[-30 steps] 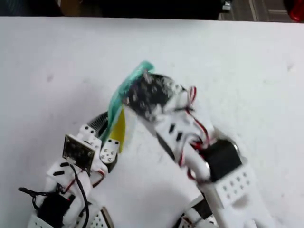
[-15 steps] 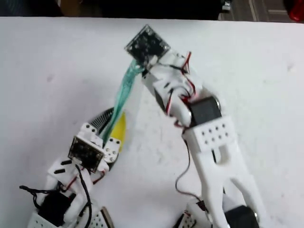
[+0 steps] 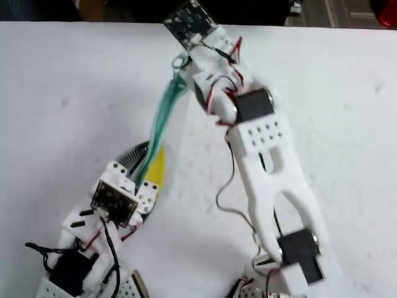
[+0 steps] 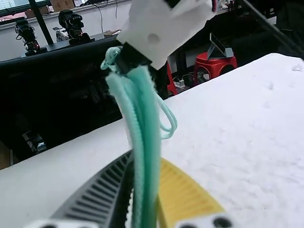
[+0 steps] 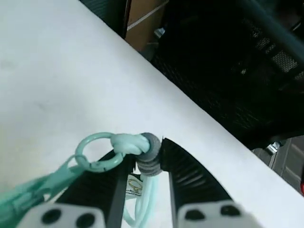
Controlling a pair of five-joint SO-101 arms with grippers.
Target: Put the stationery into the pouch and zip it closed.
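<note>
Right gripper (image 5: 146, 154) pinched the pull (image 5: 126, 141) between its fingertips; left gripper (image 4: 145, 166) clamped the pouch (image 4: 142, 109). Zip looked shut; I judged only release remained.

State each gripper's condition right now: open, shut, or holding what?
Left gripper: shut on the pouch.
Right gripper: shut on the zip pull.

We count one pouch (image 3: 162, 117), one bench (image 3: 322, 93) and two grippers: the left gripper (image 4: 145, 164) and the right gripper (image 5: 148, 152).
</note>
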